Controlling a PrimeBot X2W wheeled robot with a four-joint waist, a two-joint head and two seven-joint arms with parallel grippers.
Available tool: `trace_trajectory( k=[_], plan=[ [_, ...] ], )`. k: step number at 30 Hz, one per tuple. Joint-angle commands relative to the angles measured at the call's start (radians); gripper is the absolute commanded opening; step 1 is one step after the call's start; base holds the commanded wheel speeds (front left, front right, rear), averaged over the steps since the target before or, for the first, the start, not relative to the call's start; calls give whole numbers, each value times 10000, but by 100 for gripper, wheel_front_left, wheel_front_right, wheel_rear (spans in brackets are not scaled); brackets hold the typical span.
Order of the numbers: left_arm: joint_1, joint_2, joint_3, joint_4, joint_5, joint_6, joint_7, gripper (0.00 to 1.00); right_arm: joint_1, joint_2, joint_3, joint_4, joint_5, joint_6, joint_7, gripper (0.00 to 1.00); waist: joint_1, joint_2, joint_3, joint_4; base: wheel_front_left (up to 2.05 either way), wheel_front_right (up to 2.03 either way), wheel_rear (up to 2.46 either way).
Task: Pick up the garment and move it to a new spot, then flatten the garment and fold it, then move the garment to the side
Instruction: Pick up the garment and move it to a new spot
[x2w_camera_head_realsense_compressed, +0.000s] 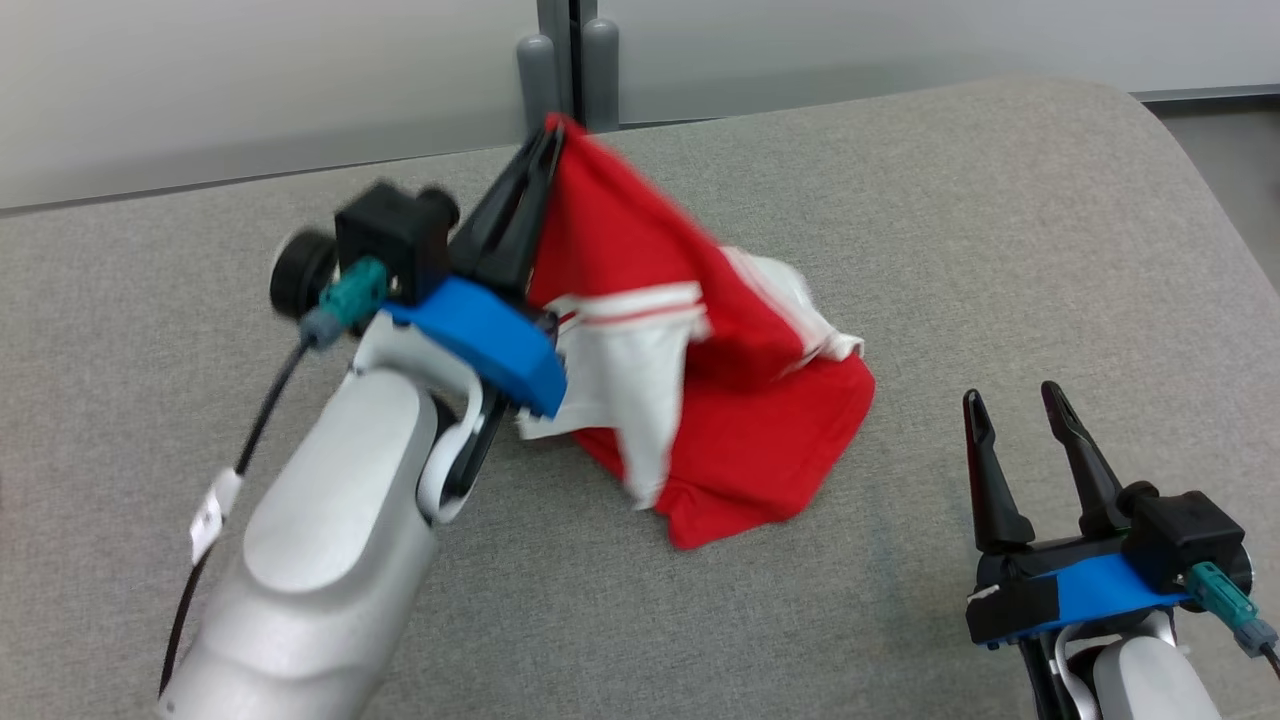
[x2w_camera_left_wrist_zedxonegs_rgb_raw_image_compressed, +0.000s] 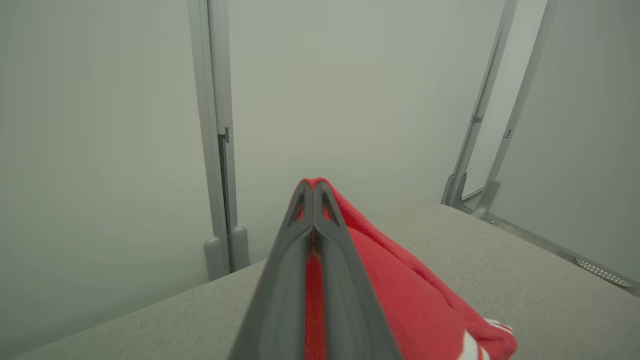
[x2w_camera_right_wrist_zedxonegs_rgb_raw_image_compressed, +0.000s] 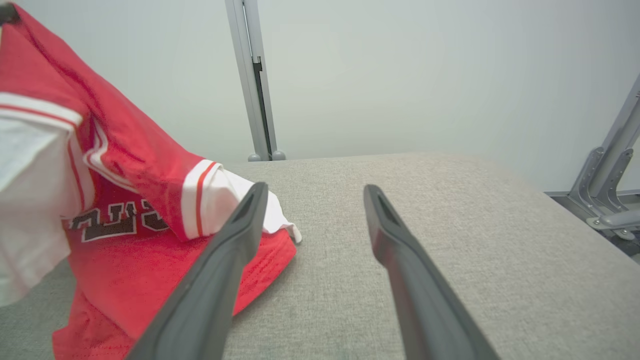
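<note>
My left end effector (x2w_camera_head_realsense_compressed: 548, 140): clamped on a corner of the red-and-white garment (x2w_camera_head_realsense_compressed: 760, 420).
My right end effector (x2w_camera_head_realsense_compressed: 1012, 402): fingers spread, empty.
Surface (x2w_camera_head_realsense_compressed: 950, 220): grey fabric.
Room: pale wall (x2w_camera_head_realsense_compressed: 250, 90).

I see a grey cloth-covered table (x2w_camera_head_realsense_compressed: 950, 220) with a rounded far corner spreading out ahead of me, and the lower folds of the red and white garment (x2w_camera_head_realsense_compressed: 760, 450) rest on it, just right of my left gripper (x2w_camera_head_realsense_compressed: 552, 128) and ahead-left of my right gripper (x2w_camera_head_realsense_compressed: 1011, 393).
</note>
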Motion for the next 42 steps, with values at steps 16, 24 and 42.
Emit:
trace_trajectory(
  k=[16, 24, 42],
  plan=[
    [2281, 385, 349, 1045, 547, 602, -1354, 100, 307, -47, 139, 185, -45, 1, -48, 100, -1, 1, -751, 927, 0, 0, 0],
    [3794, 1013, 1945, -1545, 1323, 1241, -1347, 100, 666, -50, 27, 189, -151, 1, -46, 100, -1, 1, -1383, 1673, 0, 0, 0],
    [7451, 1436, 4860, -3853, 2093, 2078, -1350, 100, 1083, -49, -91, 256, -121, 1, -44, 100, -1, 1, -1903, 2796, 0, 0, 0]
  ],
)
